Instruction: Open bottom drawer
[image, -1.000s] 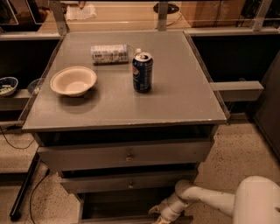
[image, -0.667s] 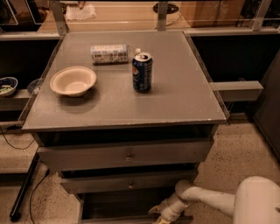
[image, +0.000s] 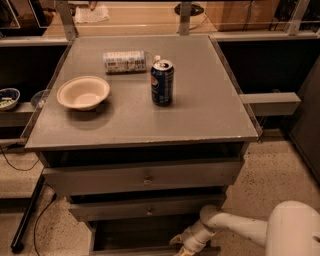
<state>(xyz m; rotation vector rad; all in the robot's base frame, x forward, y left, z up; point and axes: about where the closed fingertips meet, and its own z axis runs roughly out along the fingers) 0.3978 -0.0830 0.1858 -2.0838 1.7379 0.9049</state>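
Nothing has shifted; the gripper (image: 181, 246) stays low at the front of the pulled-out bottom drawer (image: 131, 250); its hold cannot be told.

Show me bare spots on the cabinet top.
Free: the front strip before bowl and can; the right side beyond the can. Crowded: back left, by the pack. The gripper is low at the cabinet front.

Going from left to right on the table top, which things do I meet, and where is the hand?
Cream bowl → white container lying down → upright blue can. The hand is lower down, at the bottom drawer, right of centre.
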